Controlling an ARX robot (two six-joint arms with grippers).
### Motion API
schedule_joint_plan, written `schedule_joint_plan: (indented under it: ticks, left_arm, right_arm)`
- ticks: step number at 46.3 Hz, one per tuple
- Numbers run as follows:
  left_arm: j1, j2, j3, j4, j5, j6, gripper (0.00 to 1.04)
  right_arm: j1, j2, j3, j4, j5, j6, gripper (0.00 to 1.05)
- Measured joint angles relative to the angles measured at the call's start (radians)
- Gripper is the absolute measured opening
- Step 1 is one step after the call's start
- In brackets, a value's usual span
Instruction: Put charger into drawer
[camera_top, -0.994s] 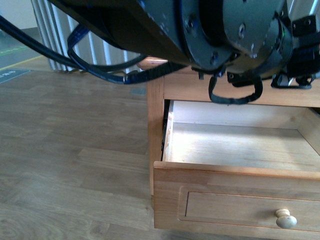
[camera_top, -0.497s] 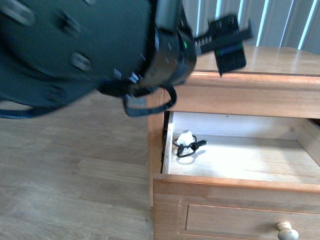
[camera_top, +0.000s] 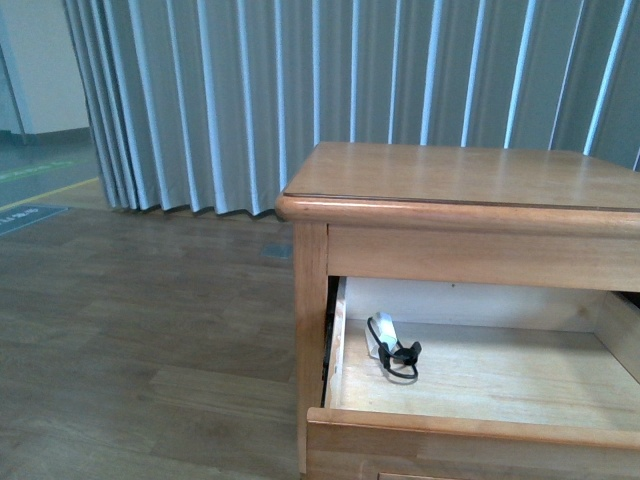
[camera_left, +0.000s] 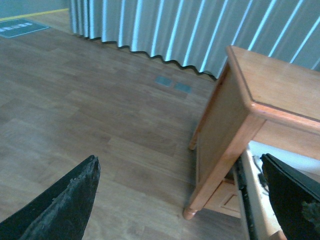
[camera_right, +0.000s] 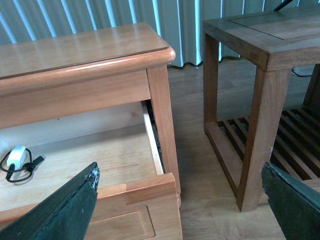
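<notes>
We see the charger (camera_top: 383, 335) lying inside the open drawer (camera_top: 470, 432), near its left wall towards the back, its black cable looped beside it. Our left pincer (camera_left: 178, 159) and right pincer (camera_right: 180, 167) both gape wide, holding nothing.

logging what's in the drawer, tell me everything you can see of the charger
The charger is a small white block, seemingly plastic, with a thin black cable looped at it. It lies on the pale wooden floor of the open drawer, near the back left corner in the front view. Nothing else touches it.
</notes>
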Motion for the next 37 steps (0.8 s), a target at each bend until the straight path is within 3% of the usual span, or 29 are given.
schedule_joint_plan:
  ticks: [12, 22, 28, 37]
  left_arm:
    - [0.253, -0.365, -0.135, -0.286, 0.087, -0.079, 0.99]
    - [0.267, -0.375, -0.136, -0.284, 0.106, -0.087, 0.98]
    - [0.359, -0.441, -0.206, -0.159, 0.424, 0.111, 0.76]
    - [0.366, -0.478, -0.269, -0.140, 0.457, 0.227, 0.37]
  right_arm:
    - [0.000, 0.000, 0.000, 0.000, 0.000, 0.000, 0.96]
    - [0.000, 0.000, 0.000, 0.000, 0.000, 0.000, 0.96]
    - [0.000, 0.000, 0.000, 0.000, 0.000, 0.000, 0.96]
    - [0.000, 0.000, 0.000, 0.000, 0.000, 0.000, 0.96]
